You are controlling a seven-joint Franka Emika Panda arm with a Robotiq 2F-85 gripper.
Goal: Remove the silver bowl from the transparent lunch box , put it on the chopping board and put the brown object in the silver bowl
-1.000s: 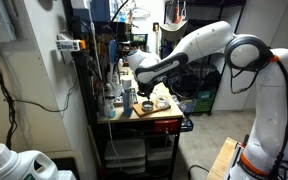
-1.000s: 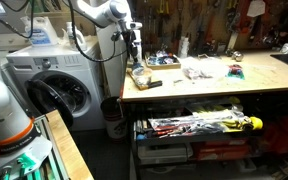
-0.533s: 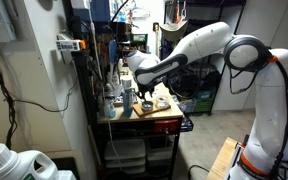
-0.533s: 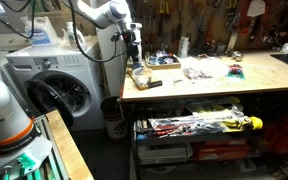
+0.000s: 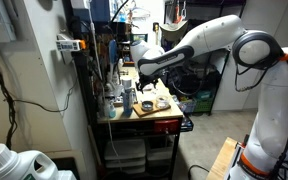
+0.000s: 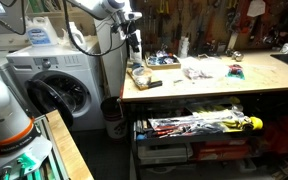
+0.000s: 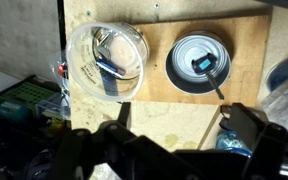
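In the wrist view the silver bowl stands on the chopping board, right of the round transparent lunch box. A small dark object lies inside the bowl; it is black with a blue top. My gripper hangs open above the table just in front of the board, with nothing between its fingers. In both exterior views the gripper is raised over the board at the end of the workbench.
A blue object and a clear bag lie right of the gripper. The lunch box holds some small items. The board sits at the bench's edge, beside a washing machine. Clutter covers the bench further along.
The gripper was shut low at the bowl; it has opened and lifted clear, leaving the bowl and the dark object on the board.
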